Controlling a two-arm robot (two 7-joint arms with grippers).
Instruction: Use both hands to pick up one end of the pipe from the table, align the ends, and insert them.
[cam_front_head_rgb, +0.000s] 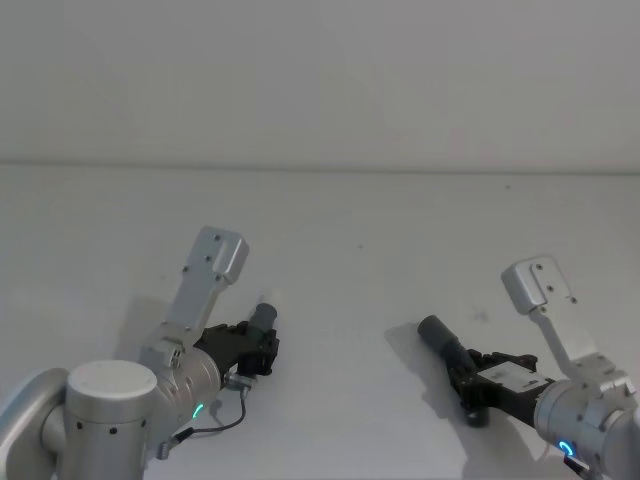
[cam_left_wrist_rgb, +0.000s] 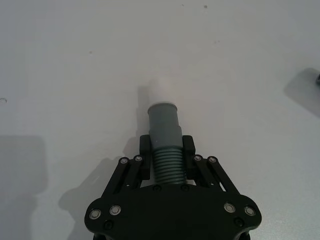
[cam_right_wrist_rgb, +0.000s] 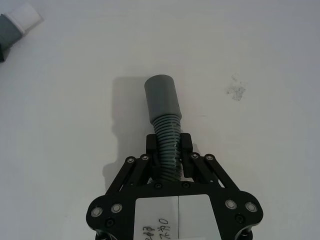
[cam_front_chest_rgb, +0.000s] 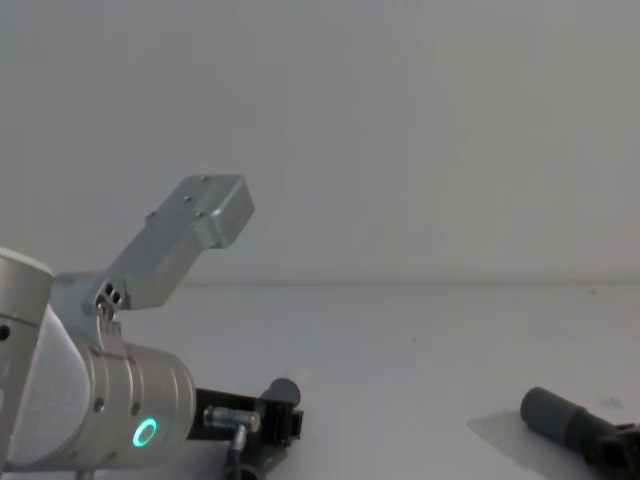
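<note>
The pipe (cam_left_wrist_rgb: 167, 165) is a dark grey ribbed hose in two short pieces, and each gripper grips one just behind a cuff. My left gripper (cam_left_wrist_rgb: 167, 150) is shut on the ribs behind the grey cuff with the narrower white tip (cam_left_wrist_rgb: 162, 91), low over the table (cam_front_head_rgb: 350, 230) at the left (cam_front_head_rgb: 262, 345). My right gripper (cam_right_wrist_rgb: 170, 148) is shut on the ribs behind the plain wider sleeve (cam_right_wrist_rgb: 163, 97), at the right (cam_front_head_rgb: 470, 375). The two ends stand apart, the sleeve (cam_front_head_rgb: 438, 333) pointing up-left and the tipped cuff (cam_front_head_rgb: 265, 315) pointing up-right. No hose runs between the grippers.
A thin black cable (cam_front_head_rgb: 225, 420) loops beside the left arm. The white wall meets the table along a line at the back (cam_front_head_rgb: 320, 168). A small dark smudge (cam_right_wrist_rgb: 235, 91) marks the table near the sleeve.
</note>
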